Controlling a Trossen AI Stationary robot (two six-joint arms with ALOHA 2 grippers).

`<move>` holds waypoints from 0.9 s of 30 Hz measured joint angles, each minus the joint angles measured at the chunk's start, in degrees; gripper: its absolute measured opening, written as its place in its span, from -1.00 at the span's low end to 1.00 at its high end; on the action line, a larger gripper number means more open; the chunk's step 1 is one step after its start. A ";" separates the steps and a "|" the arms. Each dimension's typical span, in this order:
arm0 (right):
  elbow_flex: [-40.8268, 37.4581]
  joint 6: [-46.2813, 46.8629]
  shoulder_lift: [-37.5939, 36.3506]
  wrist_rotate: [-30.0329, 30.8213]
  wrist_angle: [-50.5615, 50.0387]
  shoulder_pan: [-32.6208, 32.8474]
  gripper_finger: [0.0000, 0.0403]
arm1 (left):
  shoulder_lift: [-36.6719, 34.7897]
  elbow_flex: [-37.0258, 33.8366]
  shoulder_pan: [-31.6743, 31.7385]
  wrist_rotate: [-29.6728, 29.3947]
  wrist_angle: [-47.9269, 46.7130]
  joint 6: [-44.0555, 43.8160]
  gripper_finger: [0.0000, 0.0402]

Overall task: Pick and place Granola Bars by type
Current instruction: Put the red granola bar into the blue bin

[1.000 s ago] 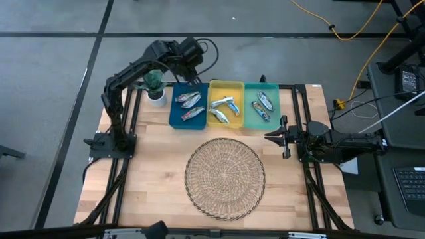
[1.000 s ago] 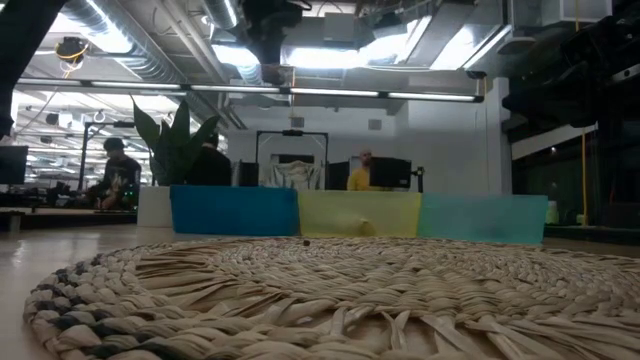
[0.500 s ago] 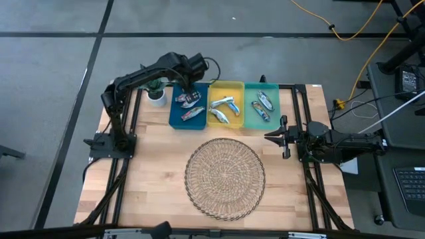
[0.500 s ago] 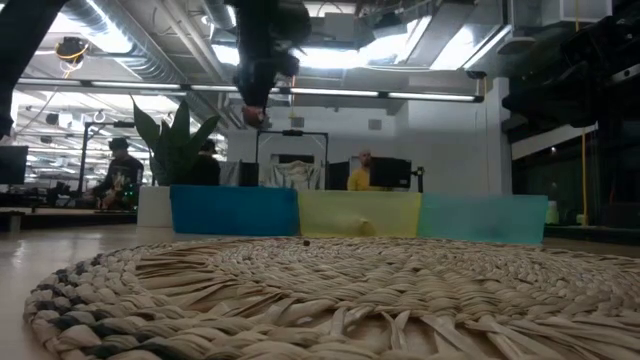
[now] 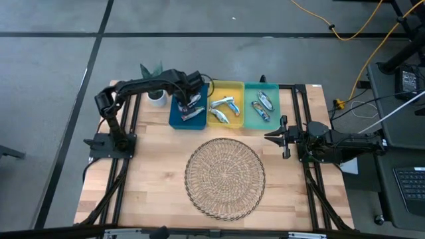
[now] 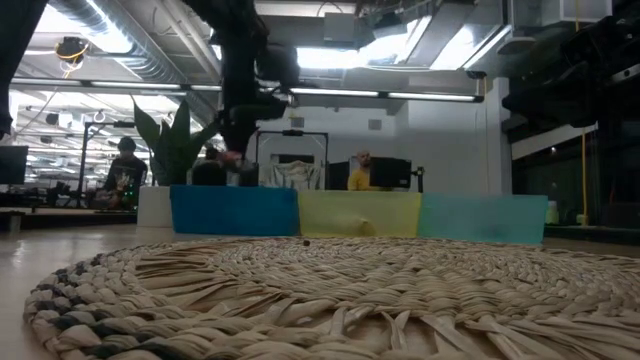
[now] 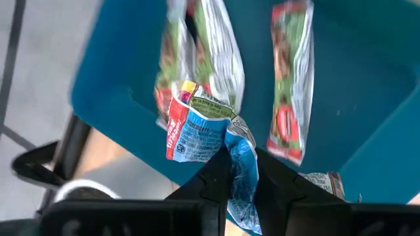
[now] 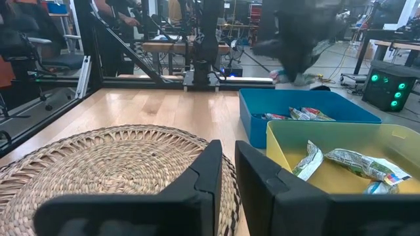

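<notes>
My left gripper (image 5: 189, 99) is over the blue tray (image 5: 174, 119) at the table's far side, shut on a blue-wrapped granola bar (image 7: 197, 134). The low view shows the gripper (image 6: 235, 155) just above the tray's rim (image 6: 235, 190). Three bars with red and green markings (image 7: 289, 98) lie on the blue tray's floor. More bars lie in the yellow tray (image 5: 222, 109) and the green tray (image 5: 263, 105). My right gripper (image 5: 275, 137) waits shut and empty at the table's right, level with the table. My left gripper pinches the middle of the bar's blue wrapper (image 7: 241, 164) between its two fingers. It comes from above, pointing down into the blue tray. One end of the bar sticks out past the fingertips over the bars in the tray; whether it touches them I cannot tell.
A round woven mat (image 5: 224, 178) lies at the table's middle near side. A small potted plant (image 5: 157, 97) stands left of the blue tray, close to my left arm. People sit at desks in the room beyond the table (image 6: 358, 172).
My left gripper has come down from high above the table's far edge toward the blue tray, moving a little toward the near edge. It has kept shut on the blue bar, which has come down with it.
</notes>
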 joint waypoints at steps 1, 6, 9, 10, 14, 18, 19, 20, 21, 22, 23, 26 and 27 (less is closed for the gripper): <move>0.00 -0.01 -0.01 0.01 0.00 -0.01 -0.76 | -0.01 -1.20 -0.06 -0.04 0.42 0.00 -0.77; 0.00 -0.01 -0.01 0.01 -0.01 0.00 -0.76 | 0.00 -6.63 -0.39 -0.05 3.17 -0.06 -0.77; 0.00 -0.01 0.00 0.01 0.00 0.00 -0.76 | 0.00 -9.32 -0.53 -0.01 4.75 -0.46 -0.77; 0.00 0.00 0.01 0.00 0.00 -0.02 -0.76 | 0.00 -10.12 -0.66 -0.03 5.78 -0.48 -0.77; 0.00 -0.01 0.01 0.01 0.00 0.00 -0.76 | 0.00 -12.01 -0.72 0.12 7.37 -0.46 -0.77; 0.00 -0.02 0.01 0.00 0.00 0.00 -0.76 | 0.02 -13.13 -0.70 0.34 10.07 -1.04 -0.77; 0.00 -0.02 0.00 0.01 0.00 0.00 -0.76 | 0.02 -13.15 -0.70 0.62 10.09 -1.08 -0.77; 0.00 -0.01 0.00 0.00 0.00 -0.01 -0.76 | 0.02 -13.15 -0.70 0.76 10.21 -1.09 -0.77; 0.00 0.00 0.00 0.01 0.00 -0.01 -0.76 | 0.02 -13.15 -0.70 0.90 10.42 -1.07 -0.77; 0.00 0.00 0.00 0.01 0.00 -0.01 -0.76 | 0.02 -13.15 -0.70 0.97 10.71 -1.07 -0.77; 0.00 -0.01 0.00 0.00 0.00 -0.01 -0.76 | 0.02 -13.15 -0.70 1.02 10.90 -1.07 -0.76; 0.00 -0.02 0.01 0.00 0.00 0.00 -0.76 | 0.02 -13.15 -0.47 1.31 10.84 -1.40 -0.74; 0.00 -0.02 -0.01 0.02 0.00 0.00 -0.76 | 0.02 -13.15 -0.35 1.30 10.83 -1.42 -0.73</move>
